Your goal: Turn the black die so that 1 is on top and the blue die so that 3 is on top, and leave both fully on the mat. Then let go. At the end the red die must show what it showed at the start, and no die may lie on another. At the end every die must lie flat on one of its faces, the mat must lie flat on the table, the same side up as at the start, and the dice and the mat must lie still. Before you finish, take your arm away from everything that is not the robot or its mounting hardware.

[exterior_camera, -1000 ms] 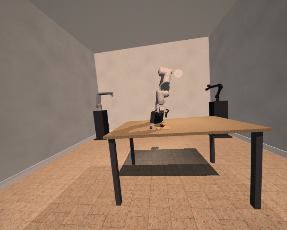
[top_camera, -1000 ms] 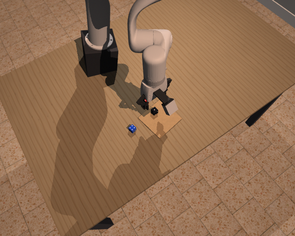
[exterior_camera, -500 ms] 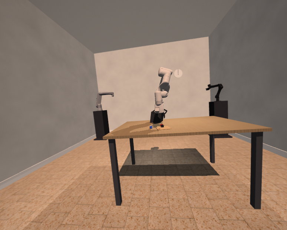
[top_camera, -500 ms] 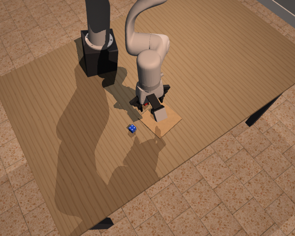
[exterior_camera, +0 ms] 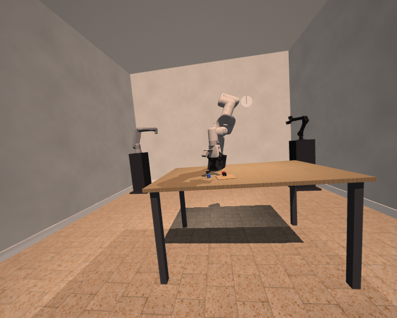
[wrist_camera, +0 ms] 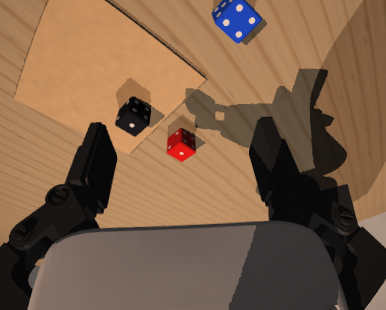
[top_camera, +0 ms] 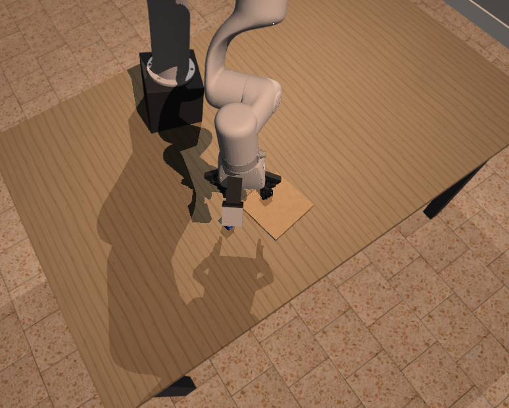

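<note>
In the wrist view the tan mat [wrist_camera: 81, 43] [top_camera: 282, 210] [exterior_camera: 229, 177] lies flat on the table. The black die [wrist_camera: 132, 117] sits on the mat, close to its near corner. The red die [wrist_camera: 181, 144] [exterior_camera: 223, 173] lies on the bare wood just off that corner. The blue die [wrist_camera: 237, 16] [exterior_camera: 209, 176] [top_camera: 229, 228] lies farther off on the wood, apart from the mat. In the top view it only peeks out under the wrist camera box. My gripper [wrist_camera: 182, 136] [top_camera: 244, 193] is open and empty. It hangs above the red and black dice, tilted toward them.
The wooden table [top_camera: 382, 106] [exterior_camera: 281, 172] carries my arm's black base block [top_camera: 171, 102] at the back. The arm hides the black and red dice in the top view. Two other arms on black pedestals [exterior_camera: 139, 172] [exterior_camera: 302, 150] stand beyond the table.
</note>
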